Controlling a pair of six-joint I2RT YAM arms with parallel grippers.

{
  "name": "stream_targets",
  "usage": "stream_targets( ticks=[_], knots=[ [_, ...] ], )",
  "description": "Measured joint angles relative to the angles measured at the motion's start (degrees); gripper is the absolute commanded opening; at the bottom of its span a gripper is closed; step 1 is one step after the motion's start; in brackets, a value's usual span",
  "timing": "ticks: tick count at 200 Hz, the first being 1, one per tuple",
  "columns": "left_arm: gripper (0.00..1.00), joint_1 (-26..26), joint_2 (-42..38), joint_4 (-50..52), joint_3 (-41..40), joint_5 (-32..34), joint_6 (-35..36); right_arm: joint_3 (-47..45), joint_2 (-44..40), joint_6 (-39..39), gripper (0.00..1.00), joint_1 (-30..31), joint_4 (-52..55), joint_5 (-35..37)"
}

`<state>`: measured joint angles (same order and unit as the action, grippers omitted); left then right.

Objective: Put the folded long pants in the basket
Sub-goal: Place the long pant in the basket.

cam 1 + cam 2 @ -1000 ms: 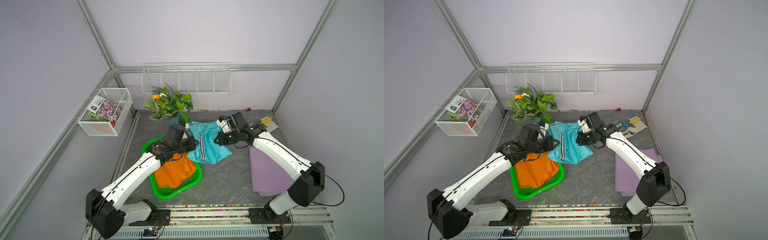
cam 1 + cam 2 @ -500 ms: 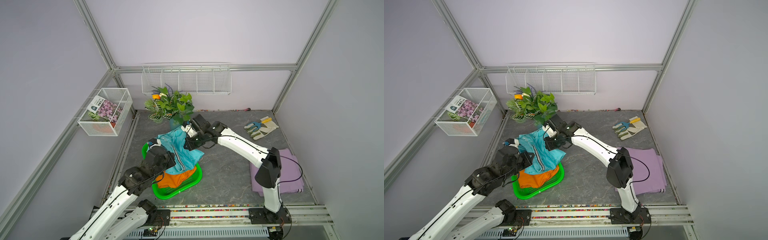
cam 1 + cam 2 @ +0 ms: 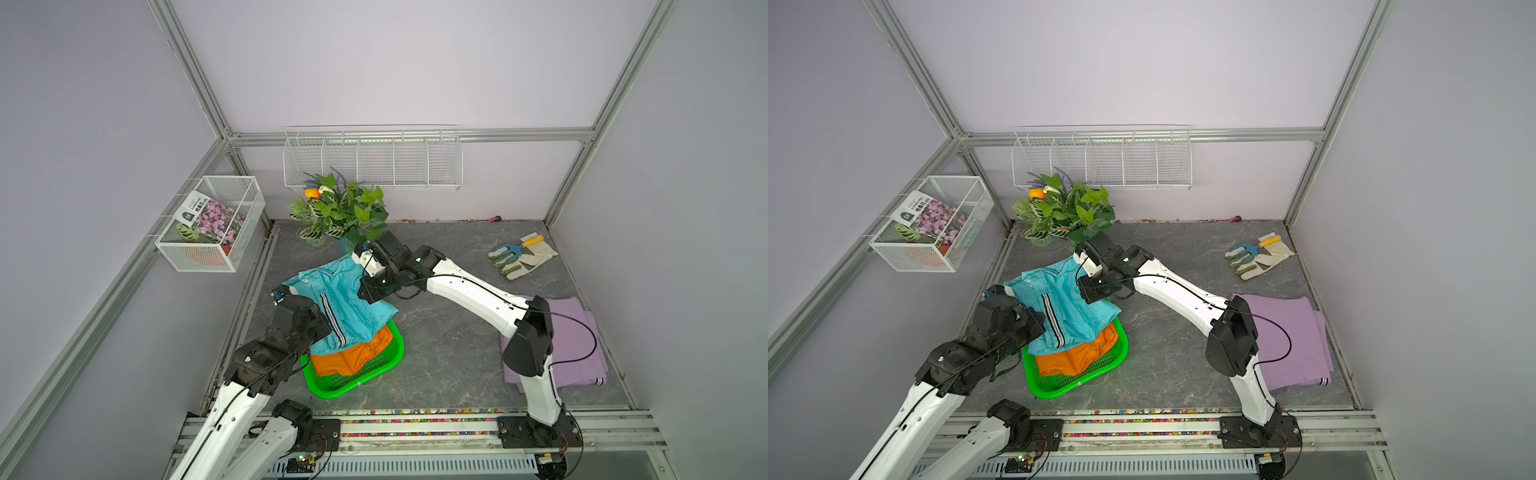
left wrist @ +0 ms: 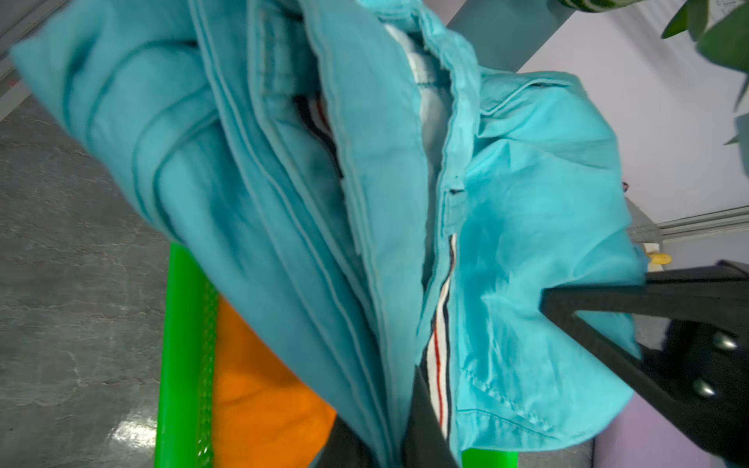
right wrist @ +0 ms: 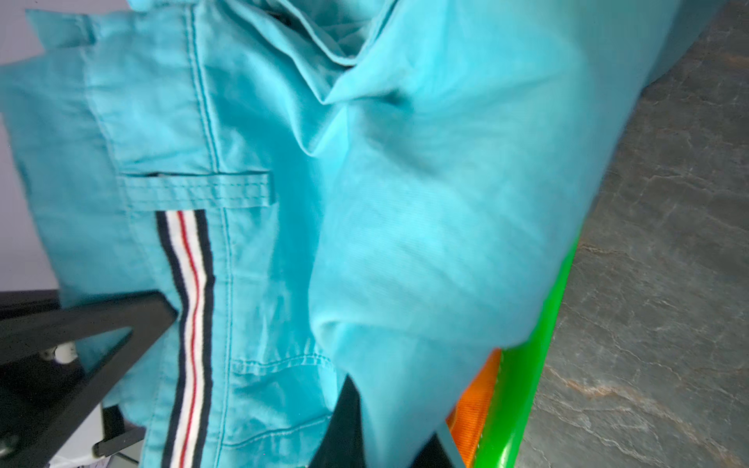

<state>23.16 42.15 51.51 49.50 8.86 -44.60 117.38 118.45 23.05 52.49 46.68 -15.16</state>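
**Grippers.** The left gripper (image 4: 385,429) and the right gripper (image 5: 389,429) are each closed narrow on the teal pants (image 3: 345,307). In both top views, the left holds the waist edge at 9 o'clock and the right holds it at 3 o'clock.

**Position of the load.** The teal pants hang between the two arms. The striped seam runs roughly 12 to 6 o'clock. The lower edge is draped on the orange pants (image 3: 345,357), which already lie in the basket (image 3: 357,380).

**Governing relation.** From the held edge, the open part of the basket lies toward 6 o'clock. One teal corner reaches past the rim at about 2 o'clock. Neither arm is clearly nearer. The release probably calls for a joint shift toward 6 o'clock and a descent.

**Remaining.** The lavender pants (image 3: 577,332) lie on the table at 3 o'clock, well apart from the basket.
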Motion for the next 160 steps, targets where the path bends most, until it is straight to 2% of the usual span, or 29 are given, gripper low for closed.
stream_targets(
  ticks=[48, 80, 117, 160],
  knots=[
    [0.0, -5.1, 0.7, -0.2, -0.1, -1.9, 2.3, 3.9, 1.1, -0.1, 0.0, 1.5, 0.9, 0.1],
    [0.0, -5.6, 0.5, -0.7, -1.9, -3.3, 2.3, 4.9, 2.4, -0.2, 0.0, 3.1, 1.6, 0.9],
    [0.0, -5.7, 6.3, -4.8, -8.6, -7.3, 1.7, 4.0, 6.6, -0.1, 0.0, 3.4, 3.6, 2.5],
    [0.0, -5.9, 9.8, -9.2, -13.7, -8.5, 1.8, 3.5, 12.5, 0.2, 0.0, 3.4, 3.4, 4.3]
  ],
)
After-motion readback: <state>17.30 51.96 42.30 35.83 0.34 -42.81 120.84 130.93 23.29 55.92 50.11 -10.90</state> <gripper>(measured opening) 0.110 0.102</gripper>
